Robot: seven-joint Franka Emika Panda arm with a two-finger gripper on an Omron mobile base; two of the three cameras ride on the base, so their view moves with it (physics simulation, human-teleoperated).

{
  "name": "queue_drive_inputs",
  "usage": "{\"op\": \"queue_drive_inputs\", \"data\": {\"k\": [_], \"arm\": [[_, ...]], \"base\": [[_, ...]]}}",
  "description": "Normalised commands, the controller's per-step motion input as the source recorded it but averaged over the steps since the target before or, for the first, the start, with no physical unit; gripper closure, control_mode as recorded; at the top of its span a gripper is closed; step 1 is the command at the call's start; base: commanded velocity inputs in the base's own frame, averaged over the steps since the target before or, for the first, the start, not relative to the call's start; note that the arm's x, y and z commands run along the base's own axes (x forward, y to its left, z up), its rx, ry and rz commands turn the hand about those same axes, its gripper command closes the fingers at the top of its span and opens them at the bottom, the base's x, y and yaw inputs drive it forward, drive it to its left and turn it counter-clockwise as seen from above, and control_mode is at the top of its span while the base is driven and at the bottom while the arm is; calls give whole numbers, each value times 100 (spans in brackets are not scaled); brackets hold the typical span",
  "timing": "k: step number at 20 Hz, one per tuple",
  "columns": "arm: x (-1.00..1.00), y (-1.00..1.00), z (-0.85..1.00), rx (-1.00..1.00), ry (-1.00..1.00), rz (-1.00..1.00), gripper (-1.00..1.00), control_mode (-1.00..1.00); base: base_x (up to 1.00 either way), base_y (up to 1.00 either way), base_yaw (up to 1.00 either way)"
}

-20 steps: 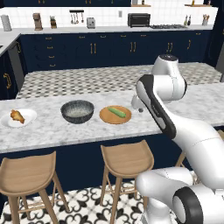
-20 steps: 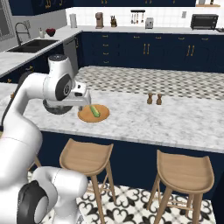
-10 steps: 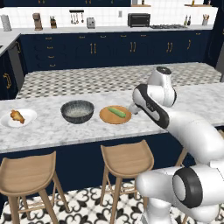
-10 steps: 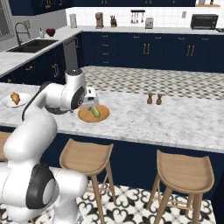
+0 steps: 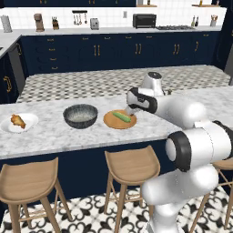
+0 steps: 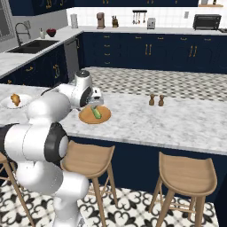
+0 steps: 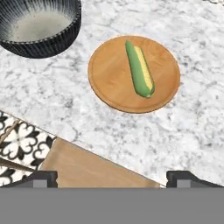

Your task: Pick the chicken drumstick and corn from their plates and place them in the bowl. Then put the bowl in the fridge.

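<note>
The green corn (image 7: 140, 74) lies on the orange-brown wooden plate (image 7: 105, 83), with the dark speckled bowl (image 7: 39, 26) beside it. My gripper (image 7: 114, 177) hangs open above the counter's front edge, short of the plate, nothing between its fingertips (image 7: 41, 178). From the left base view the gripper (image 5: 132, 110) hovers at the right rim of the wooden plate (image 5: 110, 122), near the corn (image 5: 121, 116); the bowl (image 5: 80, 115) stands left of it. The chicken drumstick (image 5: 18, 120) rests on the white plate (image 5: 28, 119) at far left. The fridge is out of view.
Wooden stools (image 5: 132, 166) stand under the marble counter's front edge (image 5: 68, 148). Salt and pepper shakers (image 6: 156, 99) stand on the counter to the right of the wooden plate (image 6: 87, 118). A stool seat (image 7: 87, 168) lies below the hand.
The arm has folded forward and down, with the hand still near the wooden plate's edge. The jaws stay open.
</note>
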Motion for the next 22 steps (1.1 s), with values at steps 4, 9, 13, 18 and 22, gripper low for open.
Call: {"op": "queue_drive_inputs", "data": {"k": [4, 9, 13, 18, 22], "arm": [[98, 19, -57, 0, 19, 0, -100, -100], [90, 12, -52, -4, 16, 1, -100, -100], [65, 0, -62, -8, 11, 1, -100, -100], [34, 0, -51, -11, 4, 2, -100, -100], [24, 0, -45, -5, 0, 2, -100, -100]], "base": [[0, 0, 0], [0, 0, 0], [0, 0, 0], [0, 0, 0], [0, 0, 0]]}}
